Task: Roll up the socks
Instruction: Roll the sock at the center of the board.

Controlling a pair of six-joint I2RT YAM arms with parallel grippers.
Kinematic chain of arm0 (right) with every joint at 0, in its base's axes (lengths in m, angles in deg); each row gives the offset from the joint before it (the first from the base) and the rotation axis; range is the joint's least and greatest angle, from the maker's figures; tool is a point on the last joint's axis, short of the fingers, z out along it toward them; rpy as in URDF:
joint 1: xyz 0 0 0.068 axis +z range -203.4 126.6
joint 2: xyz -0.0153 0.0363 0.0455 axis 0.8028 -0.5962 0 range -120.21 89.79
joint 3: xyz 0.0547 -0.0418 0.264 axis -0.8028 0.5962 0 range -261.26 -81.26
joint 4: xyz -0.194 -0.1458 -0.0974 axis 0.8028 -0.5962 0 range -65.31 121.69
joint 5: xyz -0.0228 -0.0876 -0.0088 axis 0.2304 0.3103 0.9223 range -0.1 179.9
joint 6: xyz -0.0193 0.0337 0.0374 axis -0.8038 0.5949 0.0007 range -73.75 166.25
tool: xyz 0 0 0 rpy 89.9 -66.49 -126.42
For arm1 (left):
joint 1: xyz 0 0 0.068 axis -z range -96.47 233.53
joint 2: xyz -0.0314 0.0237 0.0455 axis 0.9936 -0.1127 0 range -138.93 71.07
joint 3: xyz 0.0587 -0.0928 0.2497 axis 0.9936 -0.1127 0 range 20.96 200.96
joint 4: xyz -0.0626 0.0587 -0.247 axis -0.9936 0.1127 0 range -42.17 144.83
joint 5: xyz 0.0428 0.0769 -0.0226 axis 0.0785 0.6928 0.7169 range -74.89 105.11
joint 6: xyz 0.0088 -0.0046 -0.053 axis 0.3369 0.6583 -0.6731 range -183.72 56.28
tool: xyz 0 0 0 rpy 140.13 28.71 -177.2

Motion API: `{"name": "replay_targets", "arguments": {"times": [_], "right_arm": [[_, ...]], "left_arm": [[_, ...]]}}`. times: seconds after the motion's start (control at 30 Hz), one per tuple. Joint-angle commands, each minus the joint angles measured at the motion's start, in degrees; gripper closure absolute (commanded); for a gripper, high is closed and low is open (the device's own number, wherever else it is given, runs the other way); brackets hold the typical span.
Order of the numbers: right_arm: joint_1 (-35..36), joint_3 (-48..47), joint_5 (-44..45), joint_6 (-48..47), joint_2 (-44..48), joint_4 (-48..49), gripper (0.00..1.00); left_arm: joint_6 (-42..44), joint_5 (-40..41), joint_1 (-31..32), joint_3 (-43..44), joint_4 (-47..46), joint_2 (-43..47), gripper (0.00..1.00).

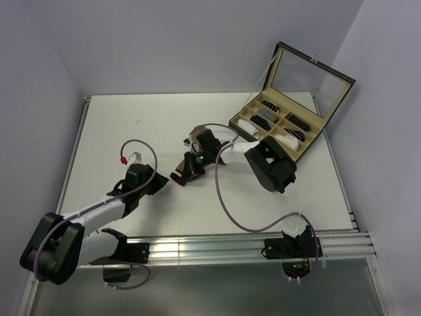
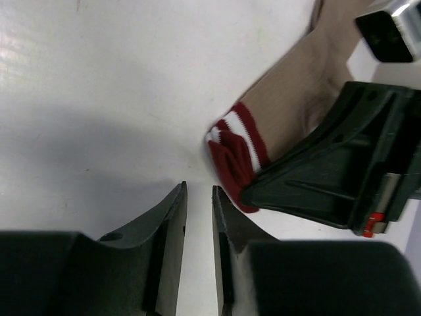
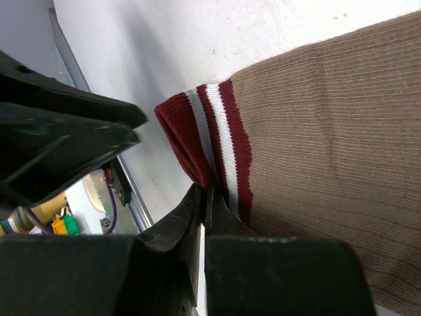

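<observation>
A tan-brown sock [image 3: 329, 118] with a dark red-and-white striped cuff [image 3: 204, 131] lies flat on the white table. My right gripper [image 3: 205, 191] is shut on the edge of that cuff, lifting a fold of it. In the top view the right gripper [image 1: 187, 172] covers most of the sock, and only the red cuff [image 1: 178, 176] and bits of the tan-brown part show. My left gripper [image 2: 198, 189] hovers just left of the cuff [image 2: 237, 148], its jaws a narrow gap apart with bare table between them. The left gripper [image 1: 161, 179] touches nothing.
An open wooden box [image 1: 231, 122] with a glass lid [image 1: 309, 76] stands at the back right, its compartments holding several small sock rolls. A purple cable [image 1: 223, 197] loops across the table by the right arm. Metal rails [image 1: 197, 250] run along the near edge.
</observation>
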Motion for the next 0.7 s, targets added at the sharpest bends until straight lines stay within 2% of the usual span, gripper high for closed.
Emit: {"name": "replay_targets", "arguments": {"times": [0.0, 0.17, 0.67], "right_arm": [[-0.5, -1.7, -0.4, 0.6, -1.0, 1.4, 1.0], [-0.6, -2.0, -0.7, 0.7, -1.4, 1.4, 1.0], [-0.7, -1.9, -1.3, 1.2, -1.9, 1.8, 1.0]], "left_arm": [[-0.9, 1.2, 0.7, 1.1, -2.9, -2.7, 0.73], [-1.2, 0.9, 1.0, 1.4, -4.7, -6.1, 0.76], [-1.9, -0.3, 1.2, 0.5, -13.9, -12.7, 0.75]]}}
